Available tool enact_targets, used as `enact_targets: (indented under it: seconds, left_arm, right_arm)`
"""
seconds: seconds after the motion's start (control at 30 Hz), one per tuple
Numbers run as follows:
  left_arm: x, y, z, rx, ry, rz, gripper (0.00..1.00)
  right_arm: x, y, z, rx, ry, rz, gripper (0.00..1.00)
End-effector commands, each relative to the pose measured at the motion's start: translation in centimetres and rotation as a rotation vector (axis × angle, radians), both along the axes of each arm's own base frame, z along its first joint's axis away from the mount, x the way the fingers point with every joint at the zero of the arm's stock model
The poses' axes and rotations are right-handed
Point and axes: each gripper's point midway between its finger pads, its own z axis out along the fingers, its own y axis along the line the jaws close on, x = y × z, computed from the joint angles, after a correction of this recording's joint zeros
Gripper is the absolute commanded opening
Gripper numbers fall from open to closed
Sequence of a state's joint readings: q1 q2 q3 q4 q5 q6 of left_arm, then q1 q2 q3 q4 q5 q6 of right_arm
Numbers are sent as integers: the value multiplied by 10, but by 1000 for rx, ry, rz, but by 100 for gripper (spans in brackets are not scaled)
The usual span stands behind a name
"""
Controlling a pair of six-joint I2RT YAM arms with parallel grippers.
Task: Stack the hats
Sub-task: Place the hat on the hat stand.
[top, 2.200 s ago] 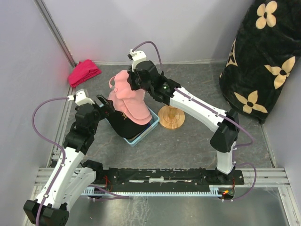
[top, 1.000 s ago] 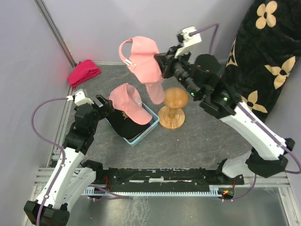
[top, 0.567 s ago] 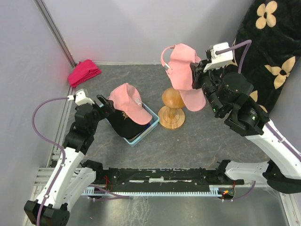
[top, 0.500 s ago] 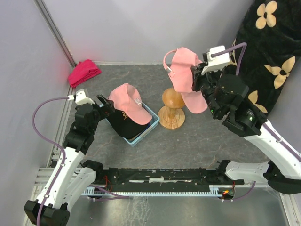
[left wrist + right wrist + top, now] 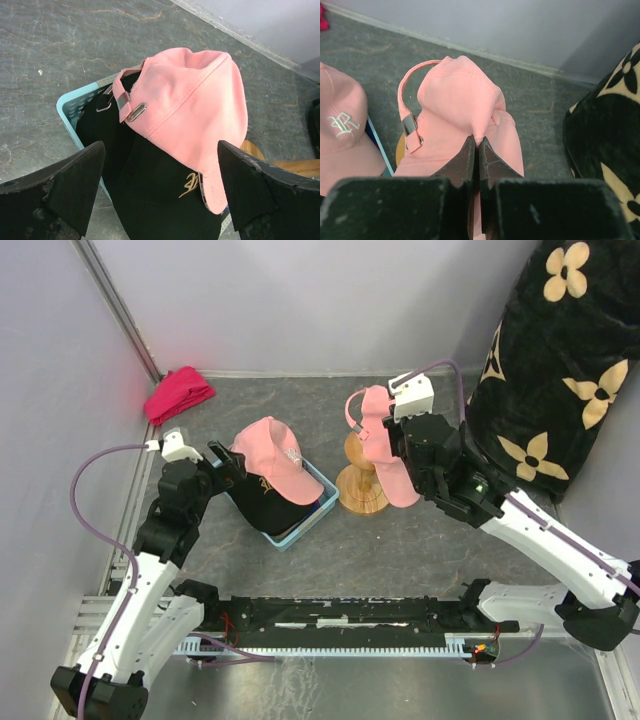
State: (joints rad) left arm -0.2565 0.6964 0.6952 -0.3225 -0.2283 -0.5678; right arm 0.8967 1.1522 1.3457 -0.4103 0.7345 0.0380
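Note:
My right gripper (image 5: 392,438) (image 5: 476,141) is shut on a pinched fold of a light pink hat (image 5: 383,462) (image 5: 460,95). That hat hangs over the round-topped wooden stand (image 5: 354,496) and hides most of its top. A second pink hat (image 5: 275,462) (image 5: 195,100) with a white logo lies on a black hat (image 5: 255,502) (image 5: 160,192) with a gold logo, both in a light blue basket (image 5: 312,518) (image 5: 67,106). My left gripper (image 5: 222,466) (image 5: 161,146) hovers open just left of that pile, holding nothing.
A red-pink cloth bundle (image 5: 178,393) lies in the back left corner. A black blanket with cream flowers (image 5: 560,360) fills the right side. Grey walls close the back and left. A metal rail (image 5: 350,615) runs along the near edge.
My right arm has swung the light pink hat from over the basket, up and right onto the wooden stand. The left arm and basket pile have stayed still.

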Motion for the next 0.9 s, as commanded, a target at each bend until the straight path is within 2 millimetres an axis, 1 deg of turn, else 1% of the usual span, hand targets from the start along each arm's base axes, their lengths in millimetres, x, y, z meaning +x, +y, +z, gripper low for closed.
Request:
enact_targets:
  seconds: [0.0,0.1,0.2,0.4,0.5,0.6,0.87]
  left_arm:
    - [0,-7,41,-23,-97,-45,99]
    - [0,-14,48,-44,-109,-79,99]
    - [1,-25,52,-71,-115,-134,100]
    - [9,-46,53,-116,-107,-223,99]
    - [13,-57,53,-141,-102,-267,99]
    - [16,-72,53,-163,-101,-320,98]
    - [26,-107,51,-136,-81,-382,98]
  right_arm:
    - [8,2,-5,67,-11,-22,5]
    - [10,9,-16,79,12,-2,4]
    - [10,18,-21,95,31,26,4]
    - [12,37,-34,123,77,79,4]
    - [14,41,-44,127,97,75,3]
    - [16,46,-54,128,111,75,3]
    - [24,57,-72,112,143,72,4]
